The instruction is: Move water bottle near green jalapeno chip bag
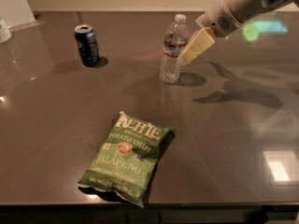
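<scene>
The water bottle (173, 50) stands upright on the dark table, clear and ribbed, with a white cap and a dark and red label band. The green jalapeno chip bag (126, 157) lies flat near the table's front edge, well in front of the bottle and a little left. My gripper (188, 56) reaches in from the upper right on a white arm (243, 3). It hangs just right of the bottle at label height, very close to it. It holds nothing that I can see.
A dark soda can (87, 45) stands at the back left of the table (56, 125). A white object (3, 29) sits at the far left edge. The arm's shadow falls on the table at the right.
</scene>
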Robot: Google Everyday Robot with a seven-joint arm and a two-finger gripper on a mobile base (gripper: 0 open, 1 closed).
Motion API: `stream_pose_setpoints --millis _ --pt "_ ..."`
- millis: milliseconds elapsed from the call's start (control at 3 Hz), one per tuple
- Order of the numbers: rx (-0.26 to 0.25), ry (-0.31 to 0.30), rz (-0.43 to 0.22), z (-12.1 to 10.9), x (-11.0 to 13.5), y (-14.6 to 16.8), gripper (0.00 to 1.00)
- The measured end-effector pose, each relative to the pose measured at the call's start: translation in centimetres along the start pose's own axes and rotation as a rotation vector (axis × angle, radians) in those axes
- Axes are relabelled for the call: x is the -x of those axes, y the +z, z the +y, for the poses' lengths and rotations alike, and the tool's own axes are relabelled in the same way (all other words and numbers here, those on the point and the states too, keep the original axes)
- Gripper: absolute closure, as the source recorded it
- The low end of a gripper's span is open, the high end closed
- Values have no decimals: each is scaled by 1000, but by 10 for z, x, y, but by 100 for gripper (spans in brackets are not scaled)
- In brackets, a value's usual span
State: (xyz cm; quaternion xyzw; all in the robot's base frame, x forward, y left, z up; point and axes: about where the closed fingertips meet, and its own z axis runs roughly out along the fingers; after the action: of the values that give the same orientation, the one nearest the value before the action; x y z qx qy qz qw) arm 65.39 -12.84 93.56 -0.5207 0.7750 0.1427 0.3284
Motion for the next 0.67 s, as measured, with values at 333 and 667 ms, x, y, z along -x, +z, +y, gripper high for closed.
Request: stream_pose_setpoints --millis 333,667 --pt "37 -4 -24 -1 11 15 0" --pt "71 -2 -42 2 18 26 0"
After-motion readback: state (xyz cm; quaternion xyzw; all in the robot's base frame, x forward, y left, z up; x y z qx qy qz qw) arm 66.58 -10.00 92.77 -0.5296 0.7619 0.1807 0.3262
